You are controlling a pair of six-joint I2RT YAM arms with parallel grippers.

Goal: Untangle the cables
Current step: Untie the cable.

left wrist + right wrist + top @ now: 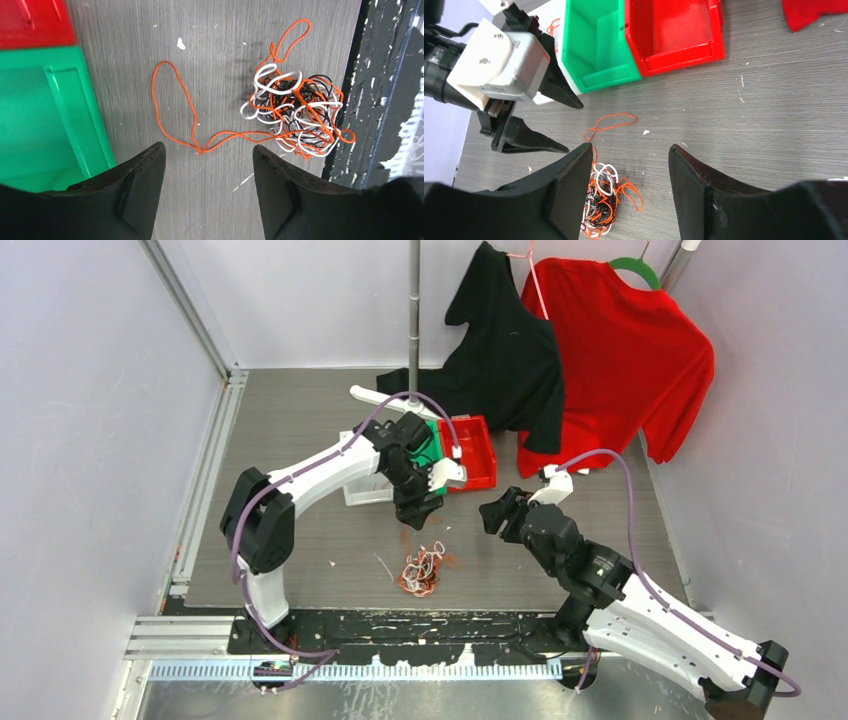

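Cables (292, 112) lie bunched on the table (215, 40), right of centre in the left wrist view. One orange loop (172, 100) trails left. Left tool (207, 150) and right tool (629, 147) both spread, empty. Suggest: pinch the loop low, pin the bundle, pull slowly sideways.

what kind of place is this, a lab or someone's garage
Probably a robotics lab test cell: a grey wood-grain tabletop boxed in by pale panels, two white-and-black robot arms bolted at its edge, and staged props: a tangle of thin orange, white and black cables near a red plastic bin.
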